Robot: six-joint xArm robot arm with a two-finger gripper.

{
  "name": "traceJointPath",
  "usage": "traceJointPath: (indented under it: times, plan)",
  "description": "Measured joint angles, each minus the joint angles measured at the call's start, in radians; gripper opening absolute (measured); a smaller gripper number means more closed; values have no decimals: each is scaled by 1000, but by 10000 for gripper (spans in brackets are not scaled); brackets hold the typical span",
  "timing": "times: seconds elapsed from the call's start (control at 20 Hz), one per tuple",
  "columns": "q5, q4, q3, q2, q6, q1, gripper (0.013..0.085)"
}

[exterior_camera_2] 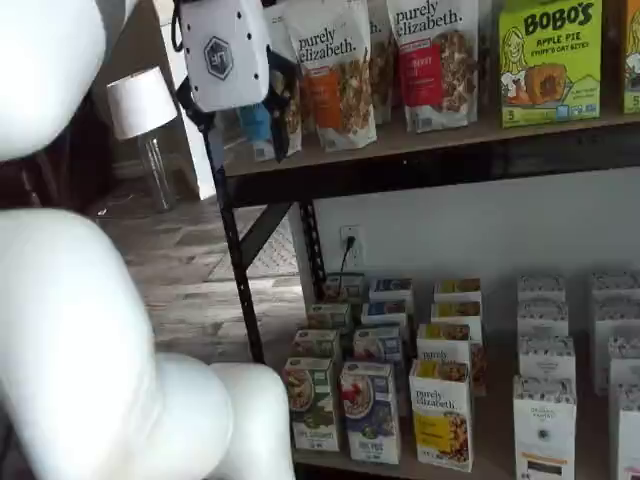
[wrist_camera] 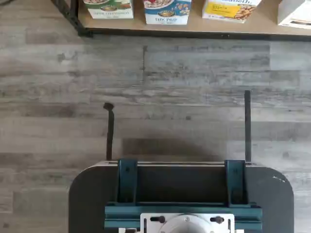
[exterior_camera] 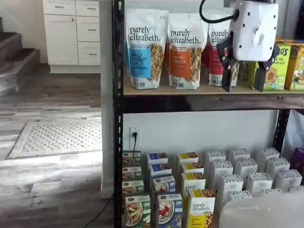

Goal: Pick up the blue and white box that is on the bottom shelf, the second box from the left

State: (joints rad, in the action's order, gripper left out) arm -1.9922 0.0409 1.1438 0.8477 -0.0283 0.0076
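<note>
Nearest in a shelf view, the arm's [exterior_camera_2: 90, 330] big white links fill the left foreground. In the wrist view a dark mount with teal brackets [wrist_camera: 182, 194] sits over grey plank floor [wrist_camera: 194, 87]. Beyond that, the gripper [exterior_camera: 243, 80] hangs high in front of the upper tier, its white body above two black fingers [exterior_camera: 228, 76] with a plain gap between them and nothing held; it shows in both shelf views. Below and behind it, the bottom shelf [exterior_camera_2: 490, 455] carries rows of small boxes. At its front edge stands the blue and white box [exterior_camera_2: 371, 410], upright, with a green-fronted box [exterior_camera_2: 311, 402] just to its left and a yellow-fronted box [exterior_camera_2: 441, 412] just to its right. White boxes [exterior_camera_2: 545, 420] stand further right. Farther up, tall granola bags [exterior_camera: 145, 47] line the upper tier.
</note>
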Motion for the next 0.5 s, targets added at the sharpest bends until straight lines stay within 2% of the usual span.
traceJointPath:
  times: [0.1, 0.5]
  plan:
    - [12, -22, -6, 7, -10, 20, 850]
    - [36, -31, -22, 13, -8, 20, 850]
